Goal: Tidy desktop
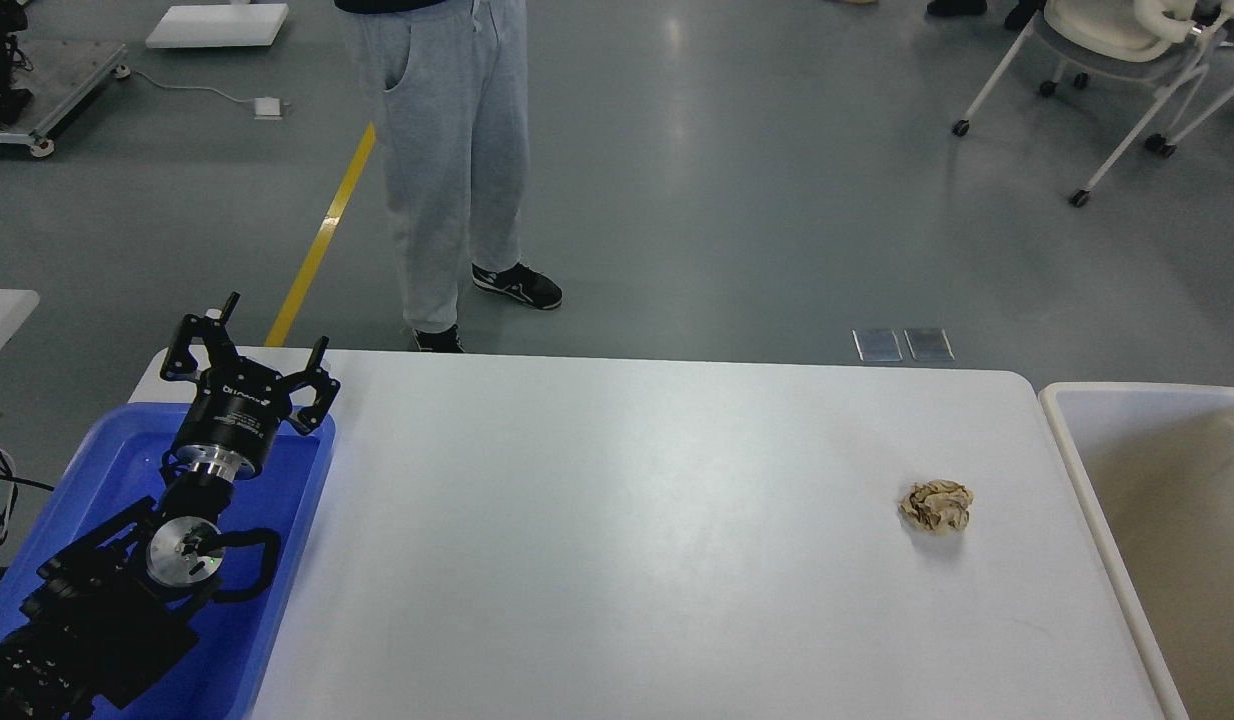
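— Where is the thing you are meant to tidy?

— The large white rectangular desktop with rounded corners (617, 540) lies right in front of me, filling the lower middle of my head view. On its right part sits a small crumpled ball of brown paper (937, 506), alone, near the right edge.

— What flanks it?

— Just beside that right edge stands a beige plastic bin (1077, 470). At the left, a blue plastic tray (297, 520) sits against the desktop's left edge.

— And your arms?

— My left gripper (258, 352) hangs above the far end of the blue tray, its black fingers spread apart, clamped on nothing. My right arm does not appear.

— Anything beyond?

— A person in grey sweatpants and black shoes (447, 170) stands on the grey floor just past the far edge, by a yellow floor line (322, 235). White wheeled chairs (1117, 60) stand close together, far right.
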Controlling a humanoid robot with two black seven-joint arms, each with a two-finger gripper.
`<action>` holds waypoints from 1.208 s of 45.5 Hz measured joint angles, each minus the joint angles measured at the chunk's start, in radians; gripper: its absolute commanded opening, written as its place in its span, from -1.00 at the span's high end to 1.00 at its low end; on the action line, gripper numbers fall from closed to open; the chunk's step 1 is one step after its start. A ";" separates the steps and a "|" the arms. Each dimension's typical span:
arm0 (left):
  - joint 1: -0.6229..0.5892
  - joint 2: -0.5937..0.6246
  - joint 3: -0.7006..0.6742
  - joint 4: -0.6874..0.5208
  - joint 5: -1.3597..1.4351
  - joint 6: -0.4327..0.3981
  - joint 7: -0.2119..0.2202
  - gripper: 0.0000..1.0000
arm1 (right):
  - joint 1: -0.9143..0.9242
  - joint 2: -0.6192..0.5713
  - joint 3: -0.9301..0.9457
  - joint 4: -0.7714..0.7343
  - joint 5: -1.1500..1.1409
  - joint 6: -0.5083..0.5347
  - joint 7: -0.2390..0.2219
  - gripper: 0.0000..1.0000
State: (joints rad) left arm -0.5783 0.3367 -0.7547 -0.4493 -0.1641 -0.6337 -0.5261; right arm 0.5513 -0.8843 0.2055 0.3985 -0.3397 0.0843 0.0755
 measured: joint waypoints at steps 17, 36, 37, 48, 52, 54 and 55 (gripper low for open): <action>0.000 0.000 0.000 0.000 0.000 0.000 0.000 -1.00 | -0.043 0.230 0.002 -0.294 0.096 -0.003 -0.001 1.00; 0.000 0.001 0.000 0.000 0.000 0.000 0.000 -1.00 | -0.049 0.347 -0.002 -0.363 0.137 -0.043 -0.002 1.00; 0.000 0.001 0.000 0.000 0.000 0.000 0.000 -1.00 | -0.049 0.351 -0.002 -0.365 0.137 -0.047 -0.002 1.00; 0.000 0.001 0.000 0.000 0.000 0.000 0.000 -1.00 | -0.048 0.385 -0.010 -0.372 0.142 -0.079 -0.002 1.00; 0.000 0.000 0.000 0.000 0.000 0.000 0.000 -1.00 | -0.048 0.393 -0.012 -0.373 0.142 -0.093 -0.002 0.96; 0.000 0.000 0.000 0.000 0.000 0.000 0.000 -1.00 | -0.048 0.396 -0.013 -0.374 0.142 -0.099 -0.002 0.82; 0.000 0.000 0.000 0.000 0.000 0.000 0.000 -1.00 | -0.048 0.397 -0.013 -0.374 0.143 -0.101 -0.002 0.67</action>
State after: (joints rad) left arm -0.5783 0.3369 -0.7547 -0.4494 -0.1642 -0.6334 -0.5262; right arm 0.5031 -0.4869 0.1921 0.0245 -0.1972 -0.0164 0.0734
